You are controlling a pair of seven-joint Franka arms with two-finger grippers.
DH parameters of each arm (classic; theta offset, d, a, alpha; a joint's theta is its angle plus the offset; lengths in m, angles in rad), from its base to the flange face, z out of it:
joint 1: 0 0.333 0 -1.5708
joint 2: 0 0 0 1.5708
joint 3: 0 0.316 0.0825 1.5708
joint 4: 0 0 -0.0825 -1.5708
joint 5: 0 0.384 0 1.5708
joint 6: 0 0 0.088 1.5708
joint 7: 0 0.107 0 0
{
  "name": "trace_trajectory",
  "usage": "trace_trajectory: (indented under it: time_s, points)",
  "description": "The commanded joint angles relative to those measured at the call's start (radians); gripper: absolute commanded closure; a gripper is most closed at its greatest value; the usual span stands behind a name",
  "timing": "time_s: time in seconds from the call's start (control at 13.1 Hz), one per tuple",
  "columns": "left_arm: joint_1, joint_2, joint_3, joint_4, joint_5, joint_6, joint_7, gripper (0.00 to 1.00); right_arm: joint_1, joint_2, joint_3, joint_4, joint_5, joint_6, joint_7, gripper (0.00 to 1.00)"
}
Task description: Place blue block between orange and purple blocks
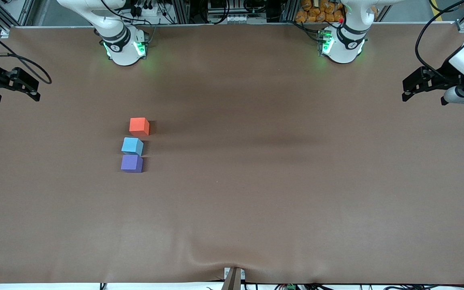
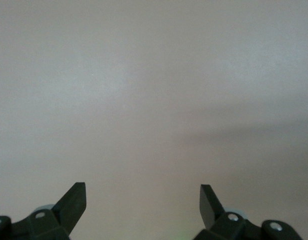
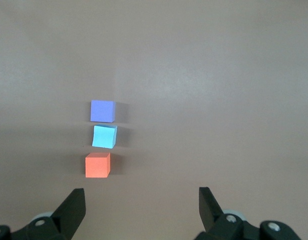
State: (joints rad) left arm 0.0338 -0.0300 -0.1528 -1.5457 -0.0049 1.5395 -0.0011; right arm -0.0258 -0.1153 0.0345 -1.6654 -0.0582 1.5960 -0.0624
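**A:** Three cubes sit in a line on the brown table cover (image 1: 256, 201), toward the right arm's end: the orange block (image 1: 139, 126) farthest from the front camera, the blue block (image 1: 132, 146) in the middle, the purple block (image 1: 131, 163) nearest. What could still go wrong?

**B:** Little, by the look of it; the placing seems done. The blue block is turned slightly askew and appears to touch the purple one, though the contact is hard to confirm, while a small gap separates it from the orange. Any return pass to square it up could nudge a neighbour out of line, since the three sit so close.

**A:** And the grippers?

**B:** The right gripper (image 1: 18, 84) hangs at the table's edge at the right arm's end, fingers spread and holding nothing, well apart from the row; its wrist camera looks onto all three cubes. The left gripper (image 1: 423, 84) waits at the left arm's end, likewise spread wide and empty, over bare cover.
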Motion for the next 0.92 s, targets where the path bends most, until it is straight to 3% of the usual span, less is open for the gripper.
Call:
trace_trajectory:
  time_s: [0.0,0.15,0.84]
  points:
    - [0.009,-0.019,-0.007,-0.01,-0.01,-0.01,-0.007,0.0,-0.017,0.047,0.016,0.077,-0.012,-0.004,-0.068,0.0]
    - [0.011,-0.011,-0.004,-0.002,-0.01,-0.009,-0.004,0.0,-0.002,0.078,0.001,0.137,-0.009,-0.071,-0.102,0.0]
    - [0.011,-0.008,-0.005,-0.001,-0.01,-0.01,0.013,0.0,0.033,0.085,-0.01,0.139,-0.006,-0.07,-0.027,0.0]
